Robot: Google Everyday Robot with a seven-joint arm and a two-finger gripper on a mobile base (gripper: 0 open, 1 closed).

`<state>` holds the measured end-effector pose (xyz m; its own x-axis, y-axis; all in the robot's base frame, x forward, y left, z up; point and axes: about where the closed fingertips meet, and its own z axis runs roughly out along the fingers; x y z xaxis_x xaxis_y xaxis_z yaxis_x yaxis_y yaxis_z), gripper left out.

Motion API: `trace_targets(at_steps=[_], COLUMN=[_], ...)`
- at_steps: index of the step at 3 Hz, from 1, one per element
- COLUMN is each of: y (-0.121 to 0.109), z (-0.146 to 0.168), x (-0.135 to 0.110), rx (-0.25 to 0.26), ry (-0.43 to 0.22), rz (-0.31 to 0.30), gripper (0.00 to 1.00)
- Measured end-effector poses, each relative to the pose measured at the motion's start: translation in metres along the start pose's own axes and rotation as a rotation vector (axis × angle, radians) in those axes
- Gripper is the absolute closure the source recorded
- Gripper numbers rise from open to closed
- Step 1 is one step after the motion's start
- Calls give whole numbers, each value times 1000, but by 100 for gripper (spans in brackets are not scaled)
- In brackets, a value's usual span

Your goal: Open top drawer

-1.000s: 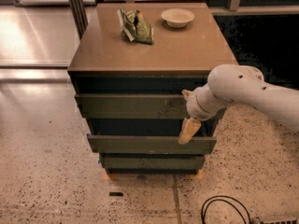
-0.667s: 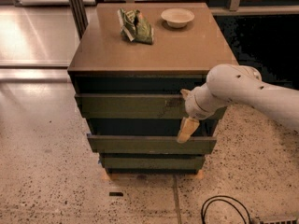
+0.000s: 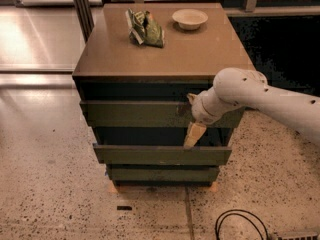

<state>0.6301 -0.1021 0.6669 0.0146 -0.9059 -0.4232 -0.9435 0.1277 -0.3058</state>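
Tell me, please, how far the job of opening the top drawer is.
Done: the approach. The gripper on the white arm is at the flat, dark olive-green top drawer front, right of its centre. In hand: getting set to take hold there, with the gripper still open. Left: the whole pull, since none of the drawer's inside shows and the front looks shut or barely out.

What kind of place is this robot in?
Probably a robot test area in an office or lab, not a home: a lone brown-topped drawer cabinet stands on speckled hard floor, a black cable lies loose, and the robot's gripper is at the dark olive top drawer.
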Motion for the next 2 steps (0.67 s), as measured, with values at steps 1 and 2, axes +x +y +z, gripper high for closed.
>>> trace_targets(at_steps=[1, 2], y=[2, 10], z=[5, 18], x=[2, 9], rx=[-19, -86], ry=[-2, -12], rz=[10, 35], gripper=[0, 0])
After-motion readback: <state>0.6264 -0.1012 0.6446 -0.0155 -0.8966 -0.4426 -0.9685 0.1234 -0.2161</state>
